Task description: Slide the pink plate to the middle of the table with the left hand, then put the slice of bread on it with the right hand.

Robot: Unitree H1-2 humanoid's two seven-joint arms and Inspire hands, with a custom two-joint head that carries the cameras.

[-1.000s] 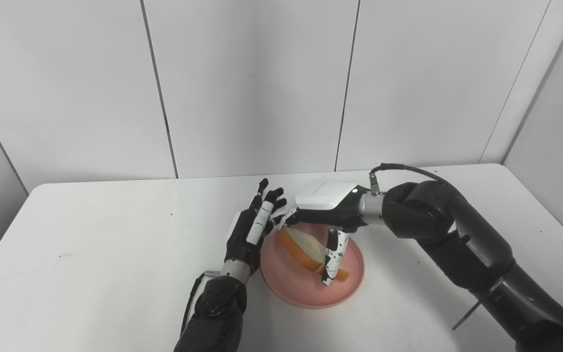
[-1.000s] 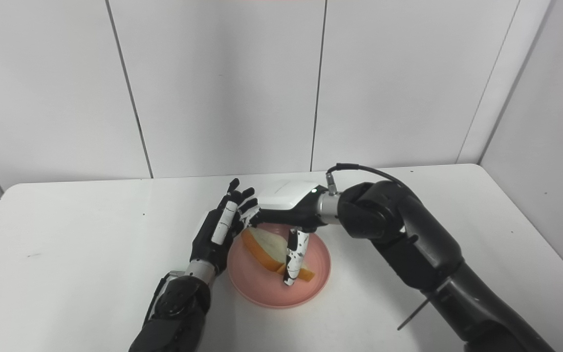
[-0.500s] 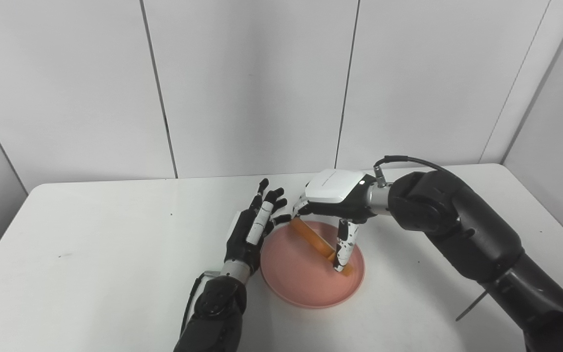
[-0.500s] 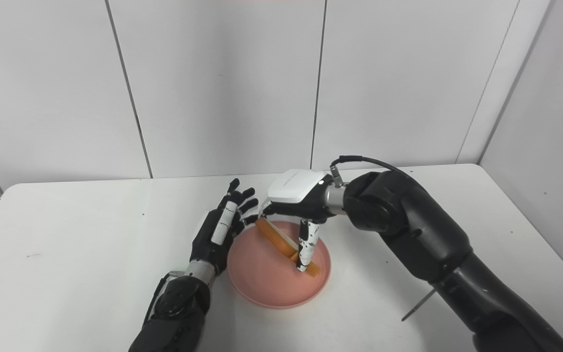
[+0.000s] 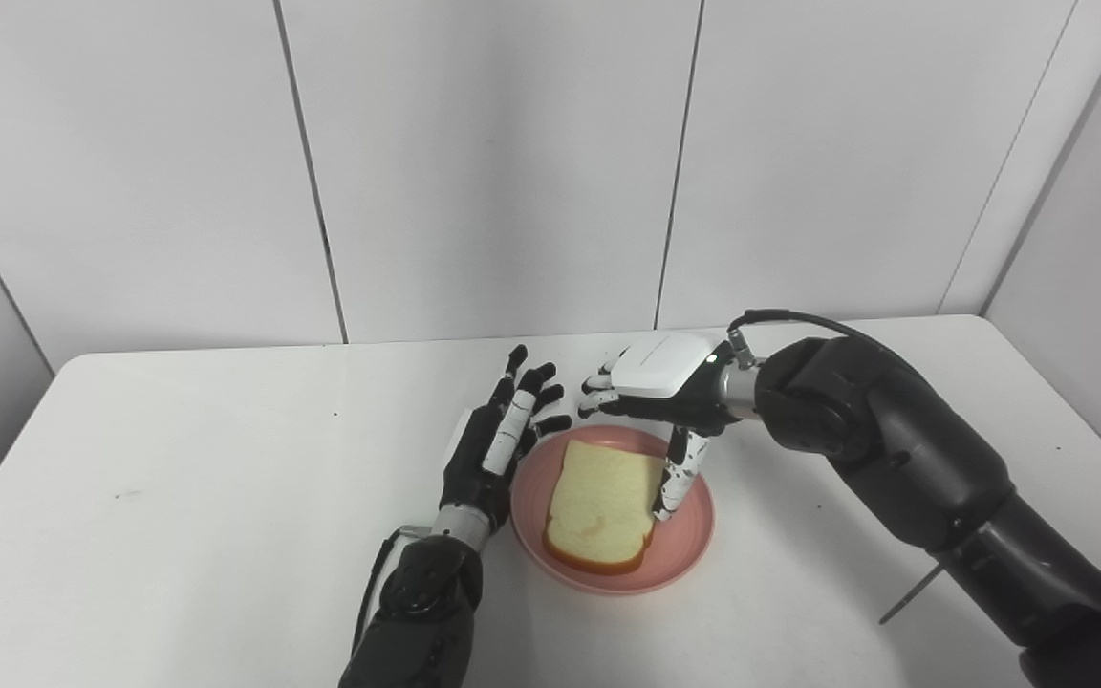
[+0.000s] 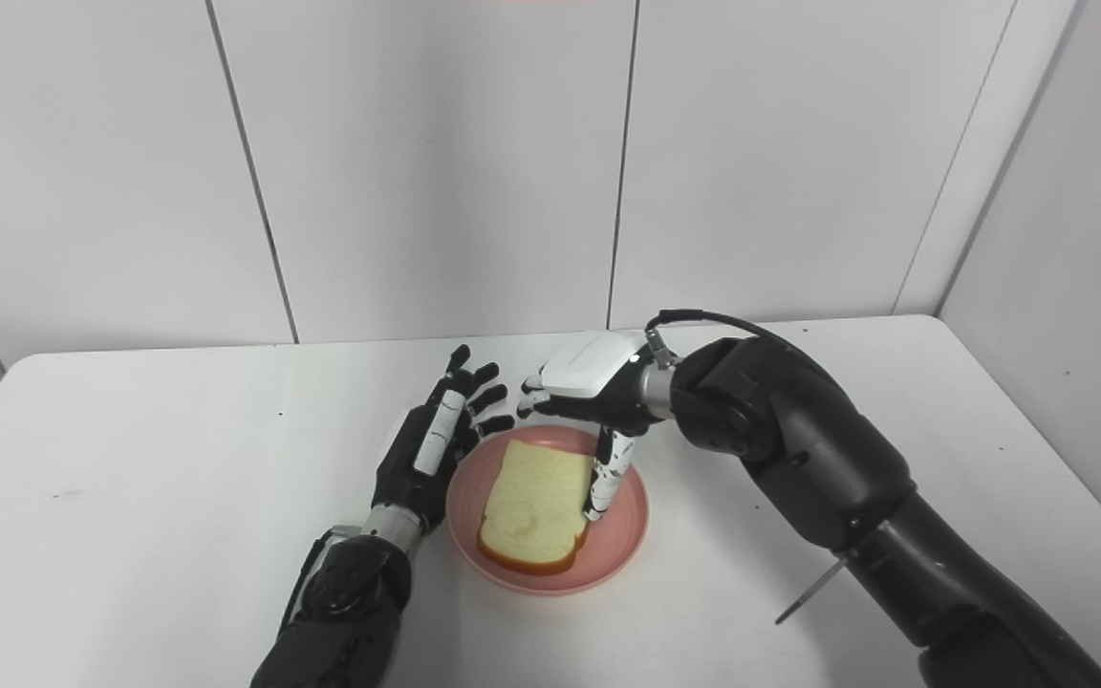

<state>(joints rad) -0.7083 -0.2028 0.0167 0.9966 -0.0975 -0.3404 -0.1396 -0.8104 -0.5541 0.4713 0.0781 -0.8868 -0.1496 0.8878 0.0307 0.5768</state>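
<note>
The pink plate [image 5: 682,552] sits near the middle of the white table. A slice of bread [image 5: 600,506] with a tan crust lies flat on it. My right hand [image 5: 658,392] hovers over the plate's far edge, open, with its fingers spread; its thumb hangs down by the bread's right edge, and whether it touches I cannot tell. My left hand [image 5: 498,444] stands open against the plate's left rim, fingers pointing away from me. In the right eye view the bread [image 6: 536,504] and plate [image 6: 619,552] show the same way.
The white table [image 5: 178,478] runs to grey wall panels at the back. Its right edge lies past my right arm. A thin rod sticks out under the right forearm [image 5: 909,604].
The bread stood on edge, pinched in my right hand; now it lies flat on the plate and the right hand has opened and drawn back toward the wall. The left hand stayed put.
</note>
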